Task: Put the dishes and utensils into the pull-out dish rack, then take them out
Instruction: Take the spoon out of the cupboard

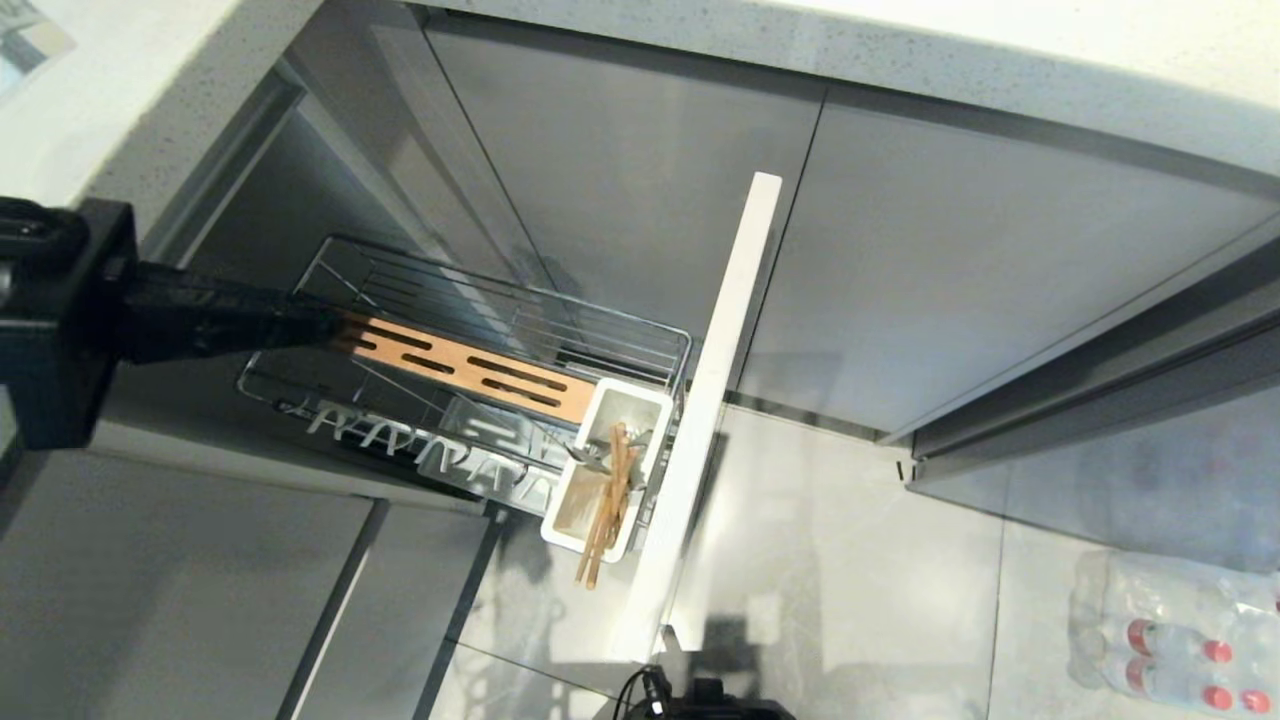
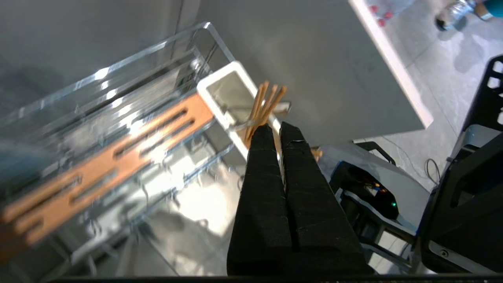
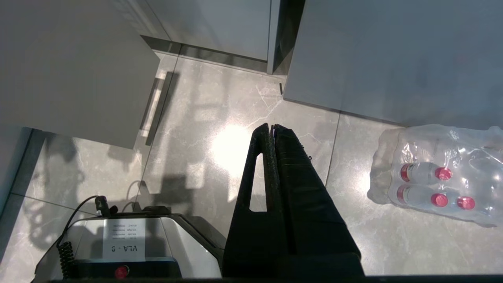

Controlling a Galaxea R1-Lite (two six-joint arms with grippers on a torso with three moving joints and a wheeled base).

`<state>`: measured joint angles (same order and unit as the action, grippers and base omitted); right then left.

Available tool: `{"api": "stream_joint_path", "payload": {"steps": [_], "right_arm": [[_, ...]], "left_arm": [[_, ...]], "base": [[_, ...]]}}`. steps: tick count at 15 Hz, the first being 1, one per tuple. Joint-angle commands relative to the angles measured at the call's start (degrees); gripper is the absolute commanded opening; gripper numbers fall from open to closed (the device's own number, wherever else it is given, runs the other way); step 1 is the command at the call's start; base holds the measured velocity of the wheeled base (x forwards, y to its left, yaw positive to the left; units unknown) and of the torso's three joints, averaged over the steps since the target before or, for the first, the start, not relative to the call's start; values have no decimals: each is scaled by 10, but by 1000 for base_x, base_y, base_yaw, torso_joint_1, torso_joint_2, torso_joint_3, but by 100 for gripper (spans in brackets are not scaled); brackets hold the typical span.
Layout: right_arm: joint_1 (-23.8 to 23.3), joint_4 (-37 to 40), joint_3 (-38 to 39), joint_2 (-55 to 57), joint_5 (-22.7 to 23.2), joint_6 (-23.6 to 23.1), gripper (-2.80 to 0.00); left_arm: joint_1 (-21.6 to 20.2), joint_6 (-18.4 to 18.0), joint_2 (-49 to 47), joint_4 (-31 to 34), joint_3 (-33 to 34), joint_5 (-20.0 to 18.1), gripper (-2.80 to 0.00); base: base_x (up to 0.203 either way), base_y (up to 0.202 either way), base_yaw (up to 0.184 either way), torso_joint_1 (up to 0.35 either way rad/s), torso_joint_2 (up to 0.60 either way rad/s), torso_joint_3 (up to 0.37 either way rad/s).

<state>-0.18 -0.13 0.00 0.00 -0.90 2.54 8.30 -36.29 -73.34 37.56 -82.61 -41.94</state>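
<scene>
The pull-out dish rack (image 1: 600, 325) stands pulled out, with its wooden strip (image 1: 470, 372), white pronged tray (image 1: 440, 455) and pale front panel (image 1: 720, 380). Its white utensil cup (image 1: 575, 510) holds the chopsticks (image 1: 607, 500) and the spoon (image 1: 590, 455), both leaning out. No dishes are in view. My left gripper (image 1: 335, 328) reaches in from the left over the left end of the wooden strip, shut and empty. In the left wrist view the gripper (image 2: 278, 127) points toward the chopsticks (image 2: 264, 103) in the cup (image 2: 220, 98). My right gripper (image 3: 272, 126) hangs shut over the floor.
Grey cabinet fronts (image 1: 640, 180) stand behind the rack under a pale countertop (image 1: 900, 50). A wrapped pack of water bottles (image 1: 1170, 640) lies on the tiled floor at the right. My base (image 3: 129, 243) is below the right arm.
</scene>
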Motion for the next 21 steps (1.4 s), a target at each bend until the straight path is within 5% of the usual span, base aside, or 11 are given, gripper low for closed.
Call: {"api": "stream_joint_path", "payload": {"steps": [1, 5, 9, 15, 16, 21], "right_arm": [[0, 0, 0, 0, 0, 0, -280], [0, 0, 0, 1, 0, 0, -280], [0, 0, 0, 0, 0, 0, -280], [0, 0, 0, 1, 0, 0, -280], [0, 0, 0, 0, 0, 0, -280], [0, 0, 0, 0, 0, 0, -280]], "left_arm": [[35, -4, -40, 1, -20, 6, -280], [128, -18, -149, 1, -57, 142, -280], [154, -28, -226, 1, -97, 244, -280], [189, -36, -246, 1, -84, 295, -280], [194, -39, -244, 1, -79, 295, 0], [197, -48, -235, -1, -42, 315, 0]], "base": [[0, 0, 0, 0, 0, 0], [0, 0, 0, 0, 0, 0], [0, 0, 0, 0, 0, 0], [0, 0, 0, 0, 0, 0], [0, 0, 0, 0, 0, 0], [0, 0, 0, 0, 0, 0]]}}
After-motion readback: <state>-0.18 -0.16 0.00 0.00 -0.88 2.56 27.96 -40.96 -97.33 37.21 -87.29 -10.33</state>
